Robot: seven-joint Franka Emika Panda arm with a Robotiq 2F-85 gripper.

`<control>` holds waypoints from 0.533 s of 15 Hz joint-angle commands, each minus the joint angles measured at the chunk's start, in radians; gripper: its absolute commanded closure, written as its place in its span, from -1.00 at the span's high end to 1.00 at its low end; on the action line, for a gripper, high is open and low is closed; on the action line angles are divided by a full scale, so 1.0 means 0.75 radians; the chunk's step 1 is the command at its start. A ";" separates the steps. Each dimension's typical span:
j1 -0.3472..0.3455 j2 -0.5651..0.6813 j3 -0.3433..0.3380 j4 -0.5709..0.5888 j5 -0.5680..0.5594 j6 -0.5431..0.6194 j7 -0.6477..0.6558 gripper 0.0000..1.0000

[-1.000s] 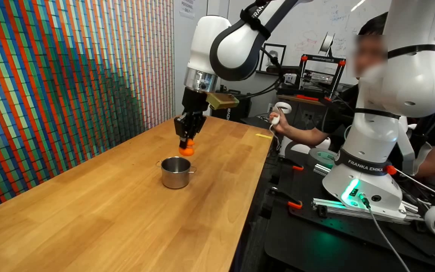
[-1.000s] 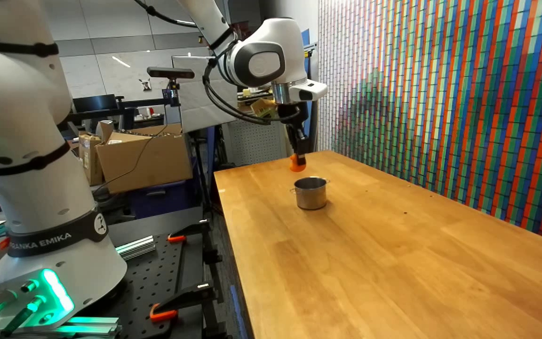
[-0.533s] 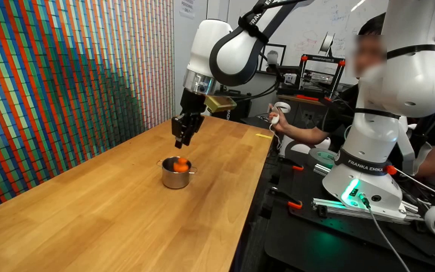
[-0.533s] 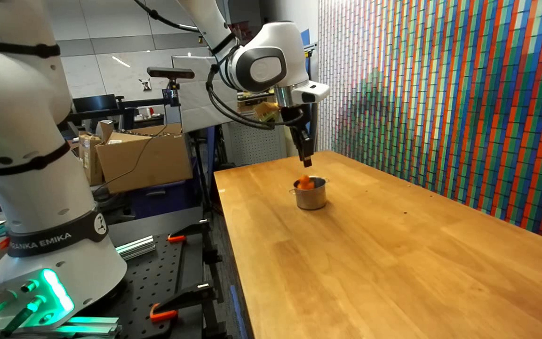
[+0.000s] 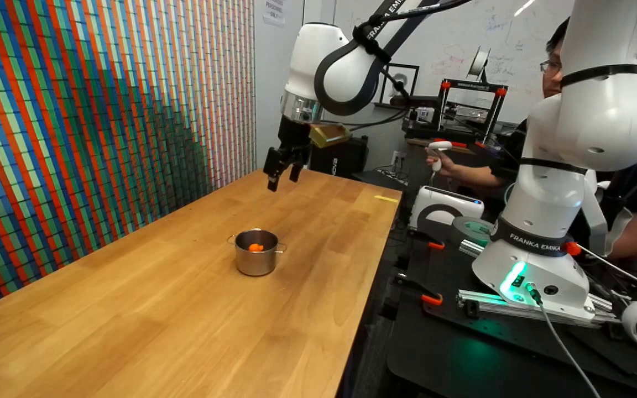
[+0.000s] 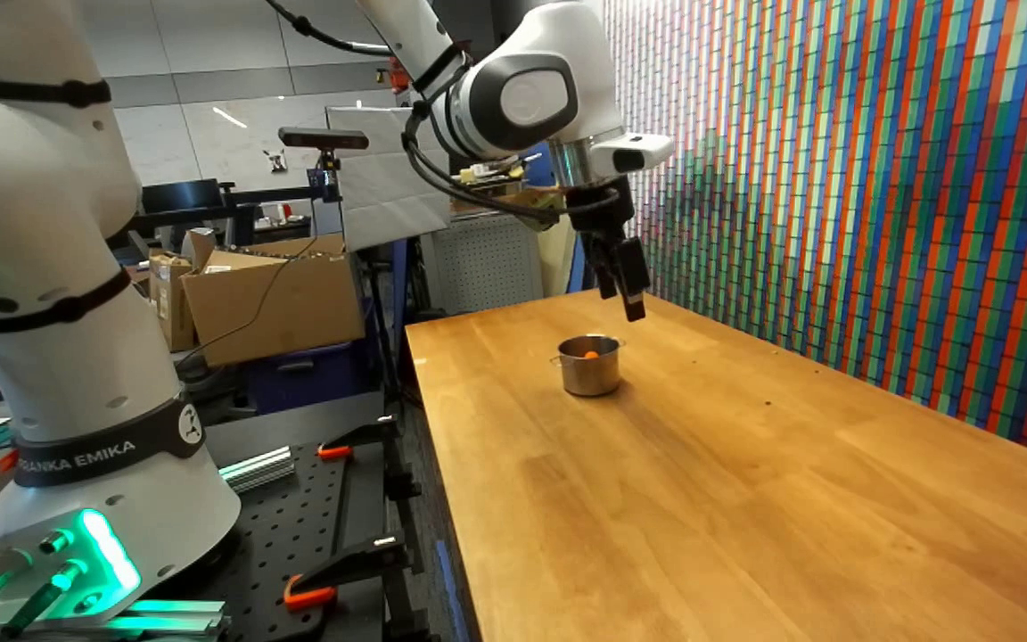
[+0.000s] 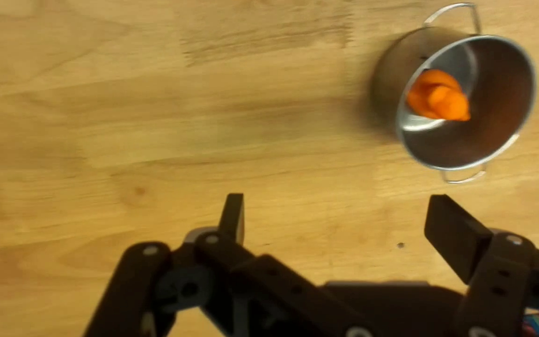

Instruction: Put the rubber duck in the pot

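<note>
The shiny metal pot [image 5: 255, 265] stands upright on the wooden table in both exterior views, a thin wire handle on each side. Inside it lies the orange rubber duck [image 7: 440, 96], resting against the inner wall in the wrist view; only its top shows over the rim in an exterior view [image 6: 591, 355]. My gripper [image 5: 283, 184] hangs above the table, higher than the pot and clear of it. Its fingers are spread wide with bare tabletop between them in the wrist view, where the pot's rim [image 7: 534, 79] sits beyond the right-hand fingertip.
The wooden table [image 5: 186, 315] runs along a wall of coloured tiles [image 6: 879, 178]. Orange-tipped clamps [image 6: 362, 566] hold the black base plate beside it. A person with a white controller [image 5: 438, 149] is behind the arm, near a white toaster-like box [image 5: 445, 207].
The duck, held above the pot a second ago, dropped into it and has settled lower inside. My gripper opened, then rose and moved away from the pot, toward the tiled wall.
</note>
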 commanded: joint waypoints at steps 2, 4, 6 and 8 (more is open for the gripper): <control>-0.123 -0.246 -0.103 -0.010 -0.259 -0.375 -0.052 1.00; -0.173 -0.351 -0.104 -0.004 -0.258 -0.546 -0.156 1.00; -0.200 -0.452 -0.105 0.008 -0.189 -0.719 -0.315 1.00; -0.206 -0.527 -0.111 0.029 -0.152 -0.853 -0.429 1.00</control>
